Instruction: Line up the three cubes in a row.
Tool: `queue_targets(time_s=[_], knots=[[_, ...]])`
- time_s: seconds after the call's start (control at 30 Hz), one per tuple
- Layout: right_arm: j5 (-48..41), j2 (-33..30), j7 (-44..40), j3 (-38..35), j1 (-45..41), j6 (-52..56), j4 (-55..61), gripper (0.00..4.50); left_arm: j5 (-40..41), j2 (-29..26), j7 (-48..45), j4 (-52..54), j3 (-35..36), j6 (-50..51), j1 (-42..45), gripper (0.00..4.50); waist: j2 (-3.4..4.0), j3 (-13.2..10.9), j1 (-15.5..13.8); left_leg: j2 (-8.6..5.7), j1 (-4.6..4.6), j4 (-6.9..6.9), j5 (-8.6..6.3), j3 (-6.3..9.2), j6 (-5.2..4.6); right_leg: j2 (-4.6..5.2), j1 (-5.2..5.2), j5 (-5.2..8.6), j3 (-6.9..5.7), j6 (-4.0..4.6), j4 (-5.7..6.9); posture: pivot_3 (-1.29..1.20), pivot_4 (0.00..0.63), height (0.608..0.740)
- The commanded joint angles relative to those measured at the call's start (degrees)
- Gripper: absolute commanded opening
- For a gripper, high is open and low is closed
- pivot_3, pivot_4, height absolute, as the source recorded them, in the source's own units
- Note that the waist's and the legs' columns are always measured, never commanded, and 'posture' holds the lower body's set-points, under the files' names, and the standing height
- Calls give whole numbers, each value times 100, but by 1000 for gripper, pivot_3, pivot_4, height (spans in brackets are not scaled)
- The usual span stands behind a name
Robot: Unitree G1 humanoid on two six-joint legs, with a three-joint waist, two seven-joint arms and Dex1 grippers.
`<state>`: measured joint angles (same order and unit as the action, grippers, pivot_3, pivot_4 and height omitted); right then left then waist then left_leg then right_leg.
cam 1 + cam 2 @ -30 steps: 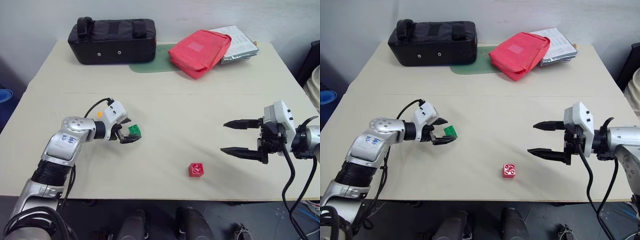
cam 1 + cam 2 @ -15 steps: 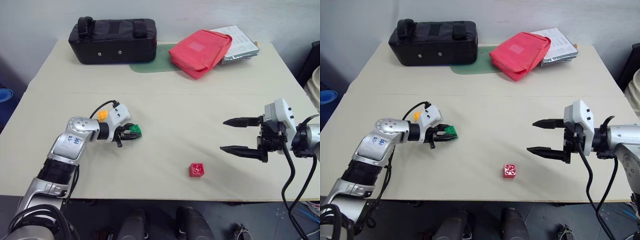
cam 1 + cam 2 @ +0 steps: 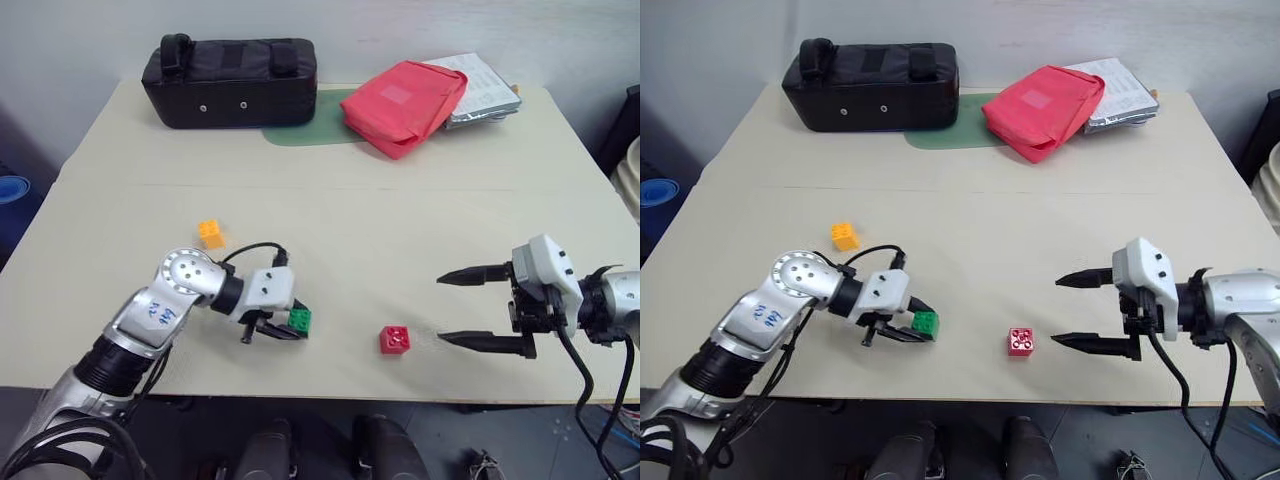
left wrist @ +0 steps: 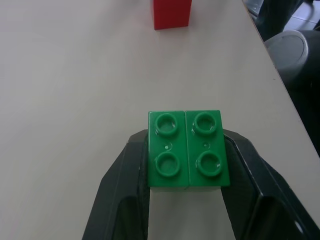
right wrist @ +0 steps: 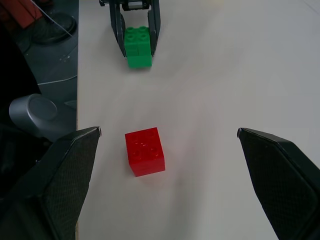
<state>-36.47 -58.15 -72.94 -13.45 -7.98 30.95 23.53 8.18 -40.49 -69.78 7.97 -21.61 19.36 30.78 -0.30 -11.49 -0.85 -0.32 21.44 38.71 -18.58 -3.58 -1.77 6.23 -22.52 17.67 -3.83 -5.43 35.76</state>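
My left gripper (image 3: 291, 326) is shut on the green cube (image 3: 299, 319), low over the table near its front edge; the left wrist view has that studded cube (image 4: 187, 149) clamped between both black fingers. The red cube (image 3: 394, 340) sits on the table a short way to the right of it, also seen ahead in the left wrist view as a red cube (image 4: 171, 13). The orange-yellow cube (image 3: 210, 233) rests farther back on the left. My right gripper (image 3: 470, 309) stands open to the right of the red cube (image 5: 145, 151), nothing between its fingers.
A black bag (image 3: 229, 80), a green mat (image 3: 312, 127), a red pouch (image 3: 404, 102) and a stack of papers (image 3: 482, 88) lie along the table's far edge. The front edge of the table (image 3: 330, 395) runs just below both grippers.
My left gripper closed on the green cube and carried it toward the front edge and rightward, closer to the red cube. This uncovered the orange-yellow cube. The right gripper moved slightly toward the front edge.
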Motion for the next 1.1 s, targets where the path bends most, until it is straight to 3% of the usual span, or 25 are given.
queue_targets(time_s=[0.03,0.83,0.87,0.9,1.1], knots=[[-81,-29,46,-53,-5,-43,215,4500,-191,94,169,-30,6,-189,18,1495,0,0,-8,0,0,2,0,1,0,0,0,0,0,0,0,0,150,740],[-33,0,116,60,141,-180,176,4500,112,169,270,661,125,959,-148,1495,0,0,-46,0,2,14,-5,6,-7,2,3,0,-1,0,2,0,150,740],[-33,-6,111,65,141,-185,178,4500,126,167,276,676,129,989,-161,2206,0,0,-46,0,2,14,-5,6,-7,2,3,0,-1,0,2,0,150,740],[-34,-10,109,67,142,-188,180,4500,138,165,276,691,131,1005,-169,2348,0,0,-46,0,2,15,-5,6,-7,2,4,0,-1,0,3,0,150,740],[-35,-31,90,87,63,-200,145,4500,220,52,282,741,304,1037,-266,4176,0,0,-45,0,2,16,-5,6,-7,3,4,0,-1,0,2,0,150,740]])
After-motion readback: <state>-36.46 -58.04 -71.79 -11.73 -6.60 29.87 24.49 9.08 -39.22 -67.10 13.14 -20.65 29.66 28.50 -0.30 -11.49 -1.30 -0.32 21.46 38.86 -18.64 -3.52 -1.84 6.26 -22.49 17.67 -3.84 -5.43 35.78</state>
